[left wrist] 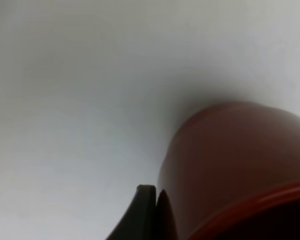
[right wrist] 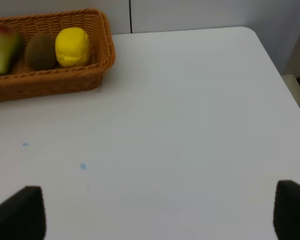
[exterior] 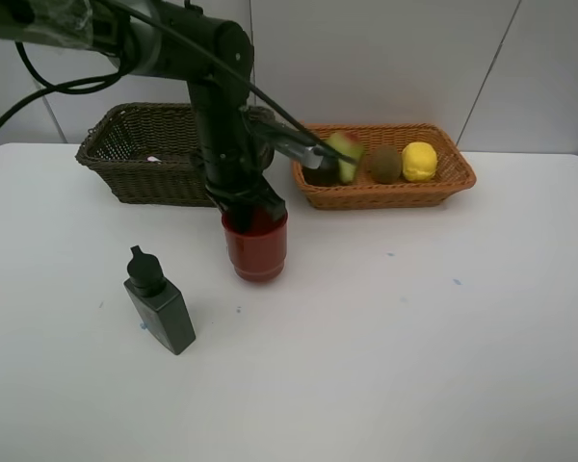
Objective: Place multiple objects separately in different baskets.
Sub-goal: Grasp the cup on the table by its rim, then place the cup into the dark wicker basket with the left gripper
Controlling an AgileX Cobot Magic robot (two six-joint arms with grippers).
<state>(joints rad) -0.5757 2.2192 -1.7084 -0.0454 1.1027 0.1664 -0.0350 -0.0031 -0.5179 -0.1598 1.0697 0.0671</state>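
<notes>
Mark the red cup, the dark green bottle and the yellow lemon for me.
red cup (exterior: pixel 257 252), exterior high view, on its outer side wall.
dark green bottle (exterior: pixel 162 313), exterior high view, on its flat body.
yellow lemon (exterior: pixel 419 161), exterior high view, on its middle.

The high camera looks down from the front over the whole desk (exterior: pixel 443 366). The left wrist camera sits very close against the red cup (left wrist: pixel 240 165). The right wrist camera looks across the desk, sharing the orange basket (right wrist: pixel 50 82) with the high view.
</notes>
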